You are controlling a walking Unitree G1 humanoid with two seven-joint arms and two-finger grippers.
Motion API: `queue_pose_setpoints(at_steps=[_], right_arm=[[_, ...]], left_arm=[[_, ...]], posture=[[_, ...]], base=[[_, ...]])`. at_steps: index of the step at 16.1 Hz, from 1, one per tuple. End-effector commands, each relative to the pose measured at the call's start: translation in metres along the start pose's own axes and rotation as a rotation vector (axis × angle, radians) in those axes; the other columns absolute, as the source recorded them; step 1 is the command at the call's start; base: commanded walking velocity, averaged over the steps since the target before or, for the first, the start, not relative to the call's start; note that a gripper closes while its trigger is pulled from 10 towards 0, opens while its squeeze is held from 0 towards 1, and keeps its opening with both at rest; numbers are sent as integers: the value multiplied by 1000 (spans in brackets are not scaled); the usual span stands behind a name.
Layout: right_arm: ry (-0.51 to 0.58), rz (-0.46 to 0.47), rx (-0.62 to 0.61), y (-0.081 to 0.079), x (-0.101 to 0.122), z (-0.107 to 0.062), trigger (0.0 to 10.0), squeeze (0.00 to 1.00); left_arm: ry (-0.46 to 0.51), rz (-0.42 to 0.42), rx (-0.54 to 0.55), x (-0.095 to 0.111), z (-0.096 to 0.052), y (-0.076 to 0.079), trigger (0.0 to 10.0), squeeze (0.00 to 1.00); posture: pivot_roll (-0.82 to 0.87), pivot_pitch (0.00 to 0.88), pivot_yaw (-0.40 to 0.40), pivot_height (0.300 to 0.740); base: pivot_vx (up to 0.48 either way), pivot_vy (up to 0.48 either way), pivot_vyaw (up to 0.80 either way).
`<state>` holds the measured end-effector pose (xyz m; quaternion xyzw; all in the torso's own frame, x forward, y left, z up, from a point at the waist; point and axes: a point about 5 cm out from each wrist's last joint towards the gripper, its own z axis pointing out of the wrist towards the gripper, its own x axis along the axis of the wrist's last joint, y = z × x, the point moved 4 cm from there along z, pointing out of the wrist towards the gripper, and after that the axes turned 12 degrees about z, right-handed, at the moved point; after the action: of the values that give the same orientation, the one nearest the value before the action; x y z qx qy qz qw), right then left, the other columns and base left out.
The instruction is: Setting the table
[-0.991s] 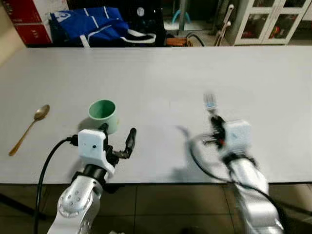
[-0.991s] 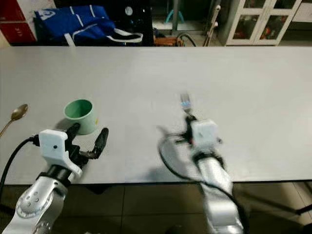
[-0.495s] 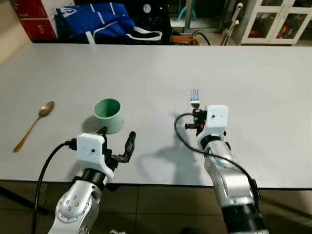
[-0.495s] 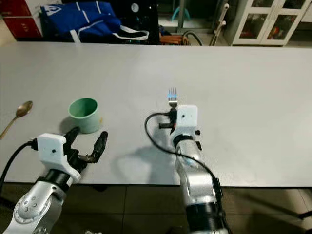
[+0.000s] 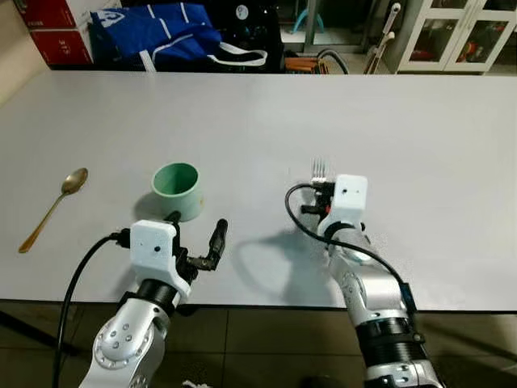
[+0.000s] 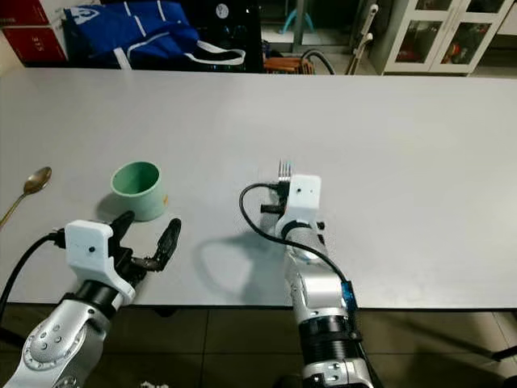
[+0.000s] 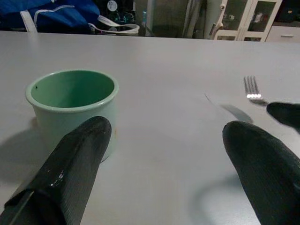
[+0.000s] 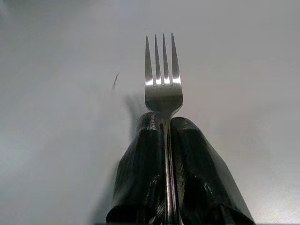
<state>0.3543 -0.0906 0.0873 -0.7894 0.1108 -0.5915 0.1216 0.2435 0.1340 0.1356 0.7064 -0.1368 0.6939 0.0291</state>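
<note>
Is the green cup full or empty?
Empty: the left wrist view looks into the upright green cup and shows only its bare inner wall.

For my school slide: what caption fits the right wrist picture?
Right gripper pinching a silver fork above the white table.

A: Head pair looks forward and down from the near edge of the long white table (image 5: 258, 113); both eyes share the pale green ceramic cup (image 5: 176, 190), the right eye's frame shifted sideways.

B: Left wrist view sits low, close behind that cup, facing across the tabletop. It also catches the silver steel fork (image 8: 162, 84), which the right wrist view sees from very near.
</note>
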Motion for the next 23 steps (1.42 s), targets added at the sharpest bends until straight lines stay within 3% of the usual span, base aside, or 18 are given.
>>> queue_pose_setpoints(at_steps=[1,7,13,14,23], right_arm=[[-19,-1,7,-3,-1,2,10000,0],[-15,-72,-39,8,2,10,10000,0],[8,-79,-60,13,8,15,10000,0],[8,-79,-64,14,8,16,10000,1000],[19,-75,-86,19,10,18,10000,1000]], left_arm=[[-4,1,10,2,-2,-1,10000,0],[-6,1,24,3,-1,-2,10000,0],[1,4,22,6,2,-1,10000,0],[2,4,21,6,2,-1,10000,0],[7,9,14,7,4,-1,10000,0]], posture=[[-46,92,29,740],[-40,93,17,740],[-40,93,19,740],[-42,94,22,740],[-46,97,23,740]], base=[[0,0,0],[0,0,0],[0,0,0],[0,0,0],[0,0,0]])
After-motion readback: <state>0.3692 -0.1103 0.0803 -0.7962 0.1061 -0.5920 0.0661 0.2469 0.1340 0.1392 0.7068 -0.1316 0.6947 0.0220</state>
